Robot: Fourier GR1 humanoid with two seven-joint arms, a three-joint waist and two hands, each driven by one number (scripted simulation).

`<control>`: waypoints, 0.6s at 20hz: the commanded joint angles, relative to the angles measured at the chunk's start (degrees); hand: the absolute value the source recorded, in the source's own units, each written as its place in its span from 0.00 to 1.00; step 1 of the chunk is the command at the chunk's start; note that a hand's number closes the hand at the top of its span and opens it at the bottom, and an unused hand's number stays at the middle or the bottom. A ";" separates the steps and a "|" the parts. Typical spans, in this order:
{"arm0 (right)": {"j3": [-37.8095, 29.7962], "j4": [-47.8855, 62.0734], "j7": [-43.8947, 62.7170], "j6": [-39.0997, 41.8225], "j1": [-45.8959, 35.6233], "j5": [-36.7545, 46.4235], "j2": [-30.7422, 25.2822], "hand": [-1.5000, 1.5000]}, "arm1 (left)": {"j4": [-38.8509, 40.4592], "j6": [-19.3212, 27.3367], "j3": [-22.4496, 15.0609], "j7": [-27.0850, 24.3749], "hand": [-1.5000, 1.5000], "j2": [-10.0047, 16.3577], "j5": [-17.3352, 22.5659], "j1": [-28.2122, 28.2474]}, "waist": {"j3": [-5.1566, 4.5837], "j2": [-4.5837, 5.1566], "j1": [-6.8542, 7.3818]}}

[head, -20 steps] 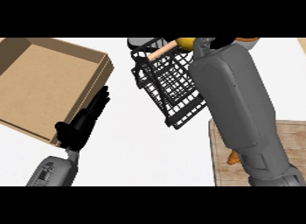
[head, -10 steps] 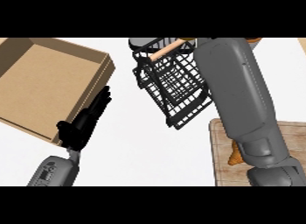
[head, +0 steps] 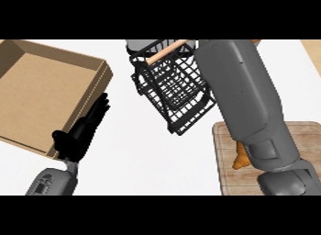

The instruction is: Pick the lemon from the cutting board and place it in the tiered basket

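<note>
Basket [head: 179, 90]: black wire, tiered, pale wooden rod across its top, standing mid-worktop.
Cutting board [head: 308, 143]: light wood, flat, lower right, partly hidden.

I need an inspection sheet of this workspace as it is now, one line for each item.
Surface: white counter.
Job's things: black tiered basket at upper middle; cutting board at lower right; lemon not seen.
Clutter: open cardboard box at left; orange thing on the board, mostly hidden by the right forearm.
Hands: left hand open, fingers straight, by the box's near corner; right hand out of view.
Cables: nothing seen.
Surroundings: tan strip at the right edge.
</note>
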 commanded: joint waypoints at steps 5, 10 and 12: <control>-2.65 -5.92 13.03 -8.75 2.94 19.43 -4.14 0.00 | -0.85 1.50 1.58 0.21 0.50 0.36 0.28 2.79 | 0.05 -1.39 -4.35; -4.02 -21.66 11.28 -7.71 10.82 24.81 -0.28 0.00 | -0.79 2.23 1.76 -1.85 0.50 0.36 -0.32 6.54 | 0.13 -2.13 -5.94; -5.15 -28.95 9.74 -4.54 14.31 24.01 -0.14 0.00 | -1.14 1.00 3.74 -1.07 0.50 2.24 1.17 5.89 | 0.18 -2.47 -7.03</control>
